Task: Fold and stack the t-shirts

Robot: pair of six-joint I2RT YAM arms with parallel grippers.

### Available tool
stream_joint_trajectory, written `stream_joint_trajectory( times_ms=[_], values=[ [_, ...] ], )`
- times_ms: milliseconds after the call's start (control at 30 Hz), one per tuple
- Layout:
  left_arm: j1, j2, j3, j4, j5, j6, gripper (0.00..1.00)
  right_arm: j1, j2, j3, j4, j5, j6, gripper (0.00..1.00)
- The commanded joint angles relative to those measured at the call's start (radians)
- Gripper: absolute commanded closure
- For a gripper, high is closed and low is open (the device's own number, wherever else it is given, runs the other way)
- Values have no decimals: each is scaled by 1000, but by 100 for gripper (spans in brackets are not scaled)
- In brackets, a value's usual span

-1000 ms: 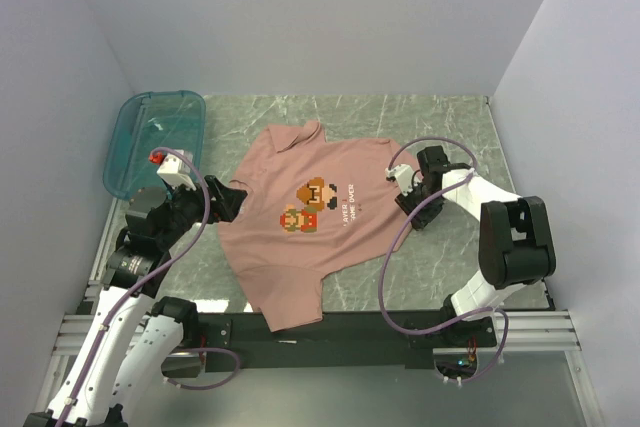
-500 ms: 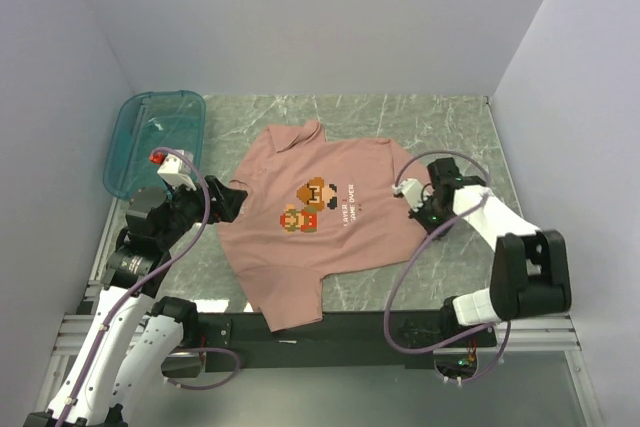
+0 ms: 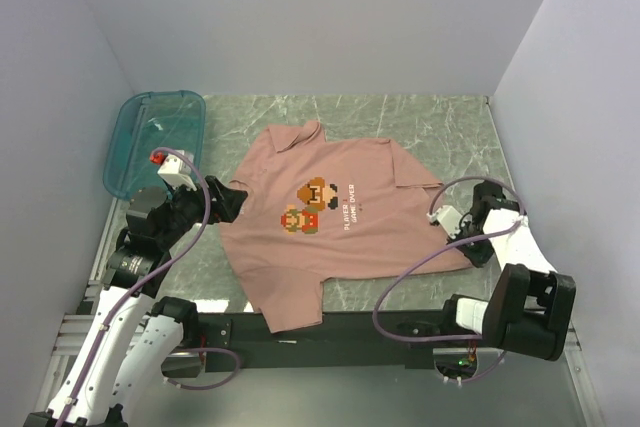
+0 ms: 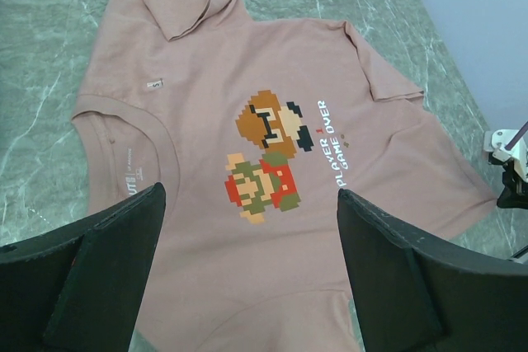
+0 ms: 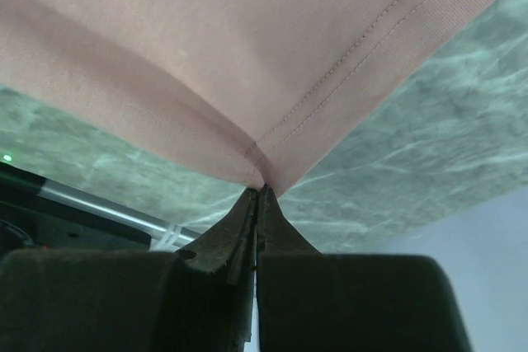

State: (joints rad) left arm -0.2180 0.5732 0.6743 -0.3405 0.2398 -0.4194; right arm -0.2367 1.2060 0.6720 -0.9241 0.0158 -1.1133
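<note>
Right gripper (image 5: 257, 191): fingers closed, pinching one hem corner of the shirt (image 3: 330, 217). In the wrist view the cloth fans up and away from the fingertips, and a stitched hem line runs from the pinch toward the upper right. The marble table (image 5: 388, 162) shows on both sides of the pinch, under the cloth.

Top view: this pinch is at the near-right corner of the shirt, and the cloth there is drawn out to a point toward the fingers. The rest of the shirt lies spread on the table, print (image 3: 315, 205) up. The far sleeve (image 3: 298, 136) is folded over on itself. The near sleeve (image 3: 290, 305) drapes over the near table edge onto the black rail.

Left gripper (image 4: 250, 204): fingers (image 4: 91, 278) wide apart, nothing between them gripped. The collar (image 4: 124, 172) lies just ahead of the left finger and the print lies ahead of the gap. The fingertips do not touch the cloth.

Bin (image 3: 150, 137): teal, beyond the left gripper at the far-left table corner, apart from the shirt.
</note>
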Motion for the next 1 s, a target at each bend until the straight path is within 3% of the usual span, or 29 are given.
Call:
stream_joint_trajectory(
  times_ms=[0, 400, 500, 533, 633, 767, 967],
  values=[
    [2, -4, -2, 44, 21, 14, 10, -74, 9, 4, 19, 46, -94, 100],
    [2, 20, -2, 44, 35, 11, 10, -253, -91, -81, -21, 44, -266, 99],
    [0, 24, -2, 43, 41, 10, 10, -305, -83, -11, -62, -13, -252, 87],
    [2, 25, -1, 43, 41, 10, 10, -311, -76, 21, -83, -83, -241, 77],
    [2, 25, -1, 41, 35, 10, 10, -308, -54, 139, -192, -210, -208, 59],
    [3, 27, 1, 37, 26, 10, 10, -199, -1, 231, -184, -399, -35, 53],
    [2, 36, 1, 35, 10, 11, 10, 109, 145, 322, 118, -400, 355, 53]
  ],
)
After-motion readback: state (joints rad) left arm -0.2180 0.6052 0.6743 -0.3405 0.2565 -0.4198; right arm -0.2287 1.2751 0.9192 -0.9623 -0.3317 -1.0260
